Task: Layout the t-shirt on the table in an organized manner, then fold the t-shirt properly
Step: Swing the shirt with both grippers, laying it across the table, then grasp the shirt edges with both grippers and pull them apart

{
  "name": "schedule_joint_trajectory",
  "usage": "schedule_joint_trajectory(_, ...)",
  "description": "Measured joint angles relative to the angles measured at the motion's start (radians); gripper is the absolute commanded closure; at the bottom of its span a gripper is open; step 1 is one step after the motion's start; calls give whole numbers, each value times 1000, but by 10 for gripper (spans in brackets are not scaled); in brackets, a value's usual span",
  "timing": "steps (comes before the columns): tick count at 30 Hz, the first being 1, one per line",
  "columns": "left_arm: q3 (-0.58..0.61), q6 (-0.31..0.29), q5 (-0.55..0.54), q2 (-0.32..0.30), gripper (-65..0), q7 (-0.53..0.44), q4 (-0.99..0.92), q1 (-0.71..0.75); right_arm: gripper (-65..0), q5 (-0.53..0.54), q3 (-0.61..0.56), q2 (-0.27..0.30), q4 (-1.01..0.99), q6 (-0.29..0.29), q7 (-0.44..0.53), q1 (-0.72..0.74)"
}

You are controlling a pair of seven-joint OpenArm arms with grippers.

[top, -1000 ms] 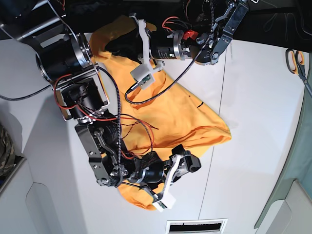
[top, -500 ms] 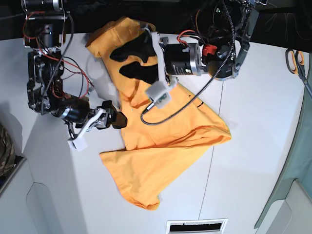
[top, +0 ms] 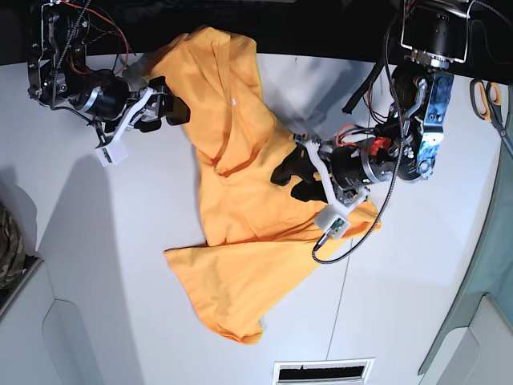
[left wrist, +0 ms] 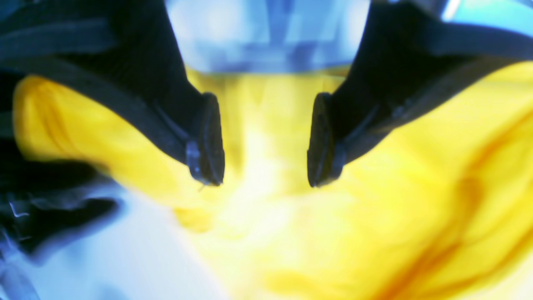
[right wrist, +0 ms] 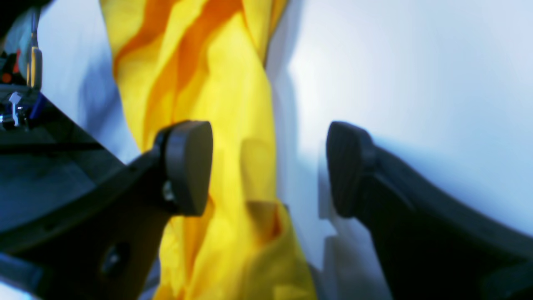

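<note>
The orange-yellow t-shirt (top: 240, 200) lies wrinkled and partly folded over itself on the white table (top: 96, 241). My left gripper (top: 287, 180) hovers over the shirt's right side, jaws open. In the left wrist view the left gripper (left wrist: 263, 179) has only cloth (left wrist: 374, 200) below it and nothing between its pads. My right gripper (top: 172, 103) stands open at the shirt's upper left edge. In the right wrist view the right gripper (right wrist: 266, 171) straddles the t-shirt's edge (right wrist: 225, 125) and bare table (right wrist: 416, 62).
Orange-handled scissors (top: 489, 100) lie at the table's far right edge. A camouflage cloth (top: 8, 241) shows at the left border. A thin dark seam (top: 353, 265) crosses the table, and a vent slot (top: 321, 371) sits at the near edge.
My left gripper has let go of the shirt's top, opened, and swung down to its right side. The right arm moved from the lower hem up to the upper left edge.
</note>
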Motion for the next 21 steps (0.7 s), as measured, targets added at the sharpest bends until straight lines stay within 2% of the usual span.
schedule_joint_trajectory(3, -1, 38, 114, -1, -351, -52, -109, -53, -418, -3, 0, 0, 0, 0, 8, -45)
schedule_joint_trajectory(10, 0, 50, 122, -3, -351, -77, -152, -163, -418, -2, 0, -3, 0, 6, 11, -53)
schedule_joint_trajectory(15, 0, 49, 208, -6, -351, -85, -149, -179, -418, -10, 0, -3, 0, 6, 16, -56)
schedule_joint_trajectory(17, 8, 49, 217, -24, -351, -103, -150, -180, -418, -11, 0, -3, 0, 6, 28, -56)
schedule_joint_trajectory(19, 24, 50, 278, -52, -351, -159, -149, -181, -418, -14, 0, -3, 0, 6, 34, -56)
schedule_joint_trajectory(21, 61, 87, 327, -80, -350, -201, -150, -180, -418, -15, 0, -3, 0, 6, 34, -56)
